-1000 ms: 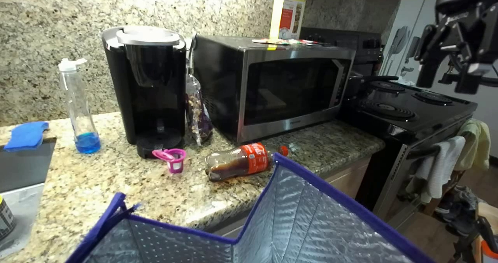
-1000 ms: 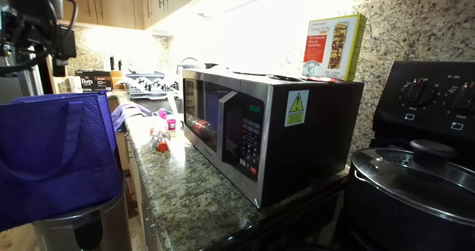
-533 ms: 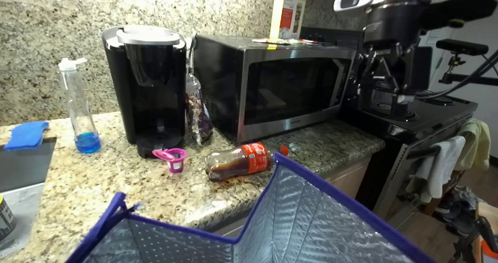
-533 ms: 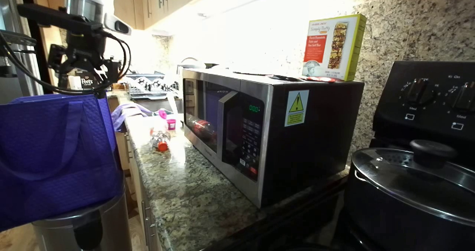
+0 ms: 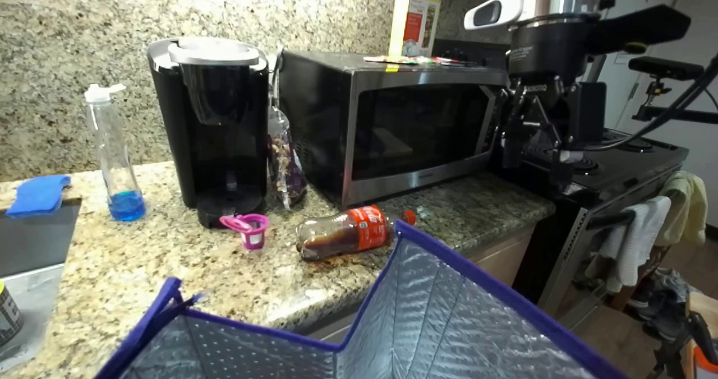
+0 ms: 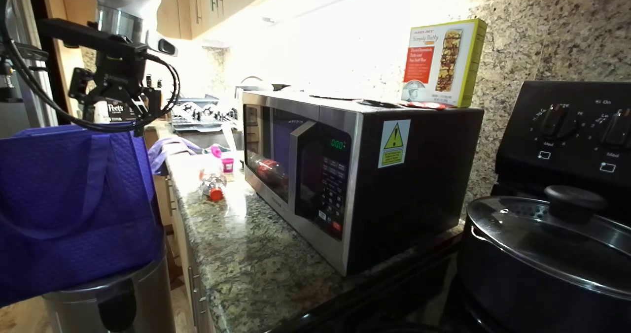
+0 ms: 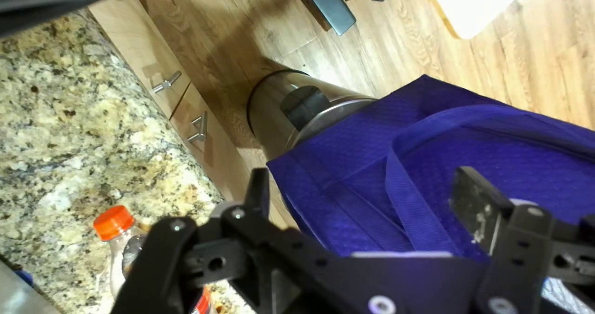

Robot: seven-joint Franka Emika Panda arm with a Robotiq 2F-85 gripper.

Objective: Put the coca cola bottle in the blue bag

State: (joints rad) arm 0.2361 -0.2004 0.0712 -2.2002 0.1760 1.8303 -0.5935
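Note:
The coca cola bottle (image 5: 367, 230) lies on its side on the counter, with its red label and red cap showing. Its cap (image 6: 215, 193) faces the camera in an exterior view. In the wrist view the cap (image 7: 114, 223) is at lower left and the gripper hides much of the body. The blue bag (image 5: 460, 312) stands open beside the counter, silver lining showing; its outer side (image 6: 74, 190) shows in an exterior view. My gripper (image 5: 535, 166) is open and empty, in the air to the cap side of the bottle. In the wrist view the bag (image 7: 334, 188) shows between the fingers (image 7: 479, 207).
A microwave (image 5: 420, 132) stands behind the bottle. A coffee maker (image 5: 224, 126), a pink pod cup (image 5: 255, 233) and a bottle with blue liquid (image 5: 126, 205) stand further along. The bag rests on a steel bin (image 6: 143, 293). A lidded pot (image 6: 552, 264) sits on the stove.
The arm has come from the far right edge toward the microwave and the bottle, and lower, mostly in the first half second. The bottle and bag have not moved.

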